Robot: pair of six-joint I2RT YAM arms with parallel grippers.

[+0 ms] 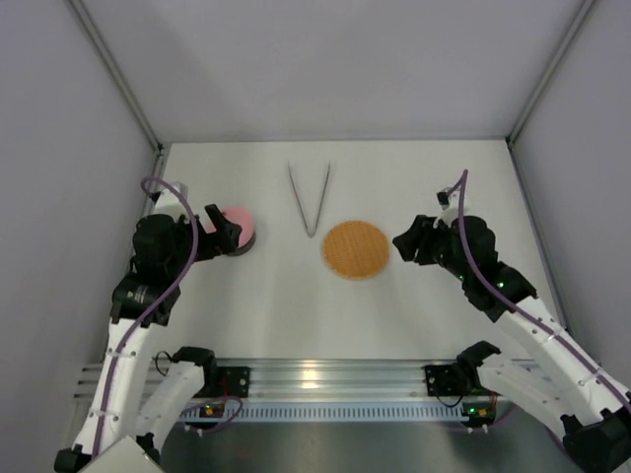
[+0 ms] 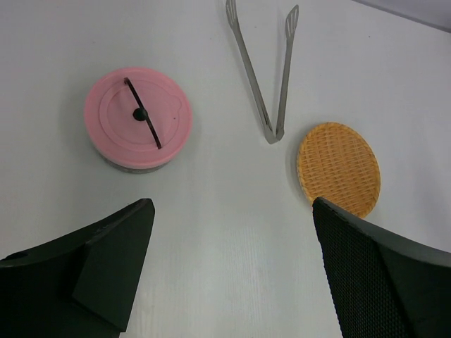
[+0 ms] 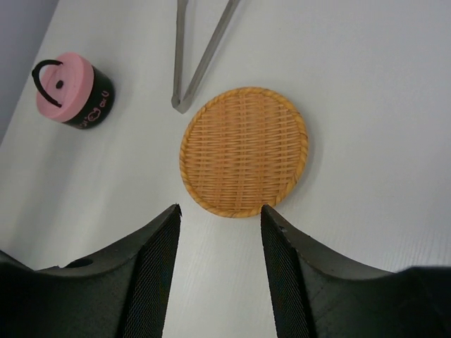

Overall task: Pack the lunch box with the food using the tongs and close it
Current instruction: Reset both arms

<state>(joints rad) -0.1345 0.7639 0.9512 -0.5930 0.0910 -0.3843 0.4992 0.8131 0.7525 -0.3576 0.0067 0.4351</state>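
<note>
The left gripper [image 2: 232, 211] is spread wide, and only the bare white worktop [image 1: 296, 305] shows between its two dark fingers. It hangs above the worktop close to the left edge. The lunch box [image 2: 138, 118] stands just ahead of it, outside the fingers and not touched by them. The flat pink lid [image 3: 65, 79] lies on the lunch box, with a thin black curved handle across its top. In the right wrist view the side wall below the lid looks dark, with small pink marks on it.

The right gripper [image 3: 220, 211] is also apart, with a narrower gap than the left one, and it holds nothing. It hangs over the right half of the worktop. The orange woven plate [image 3: 244, 151] lies flat just in front of its fingertips, near the middle of the worktop.

The tongs [image 1: 309, 197] lie flat between the lunch box and the plate, closer to the far edge. Their two thin arms open toward the far edge. The joined end points toward the near edge and lies just beside the plate's rim. It does not touch the rim.
</note>
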